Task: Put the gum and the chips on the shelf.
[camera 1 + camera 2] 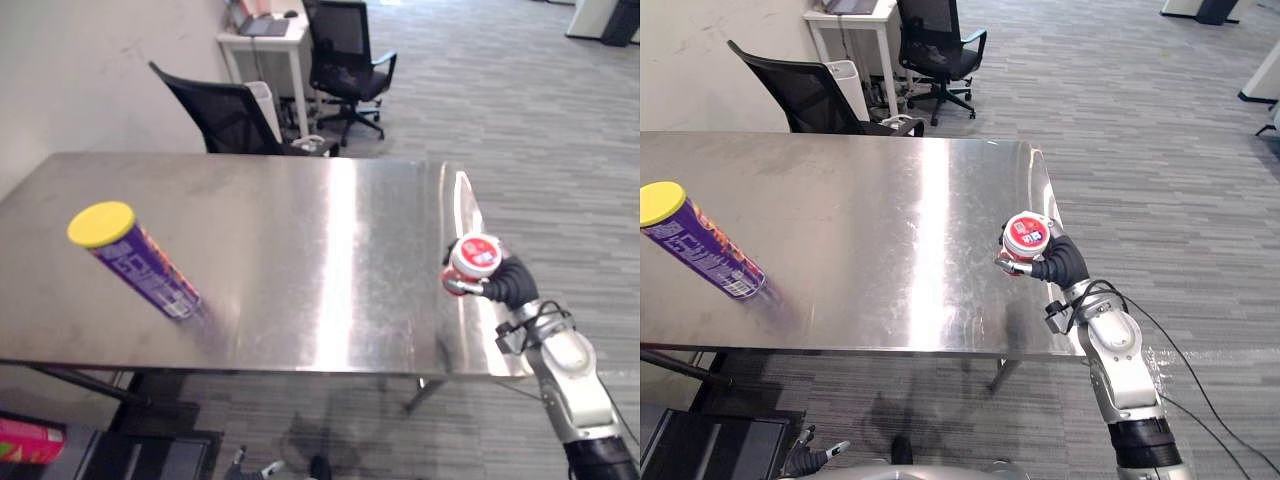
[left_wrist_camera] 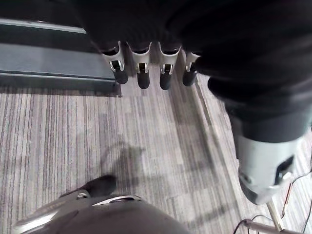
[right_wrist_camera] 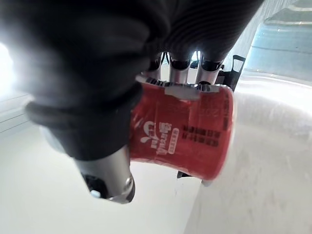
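A purple chips can with a yellow lid stands upright on the left part of the steel table, with no hand near it. Over the table's right edge my right hand is shut on a red gum tub with a white-rimmed lid. In the right wrist view the tub lies across the palm, with the fingers curled behind it and the thumb in front. My left hand hangs low over the carpet, its fingers relaxed and holding nothing.
A black office chair stands right behind the table, with a second chair and a white desk farther back. A low black shelf sits in front of the table at the left, a pink can on it.
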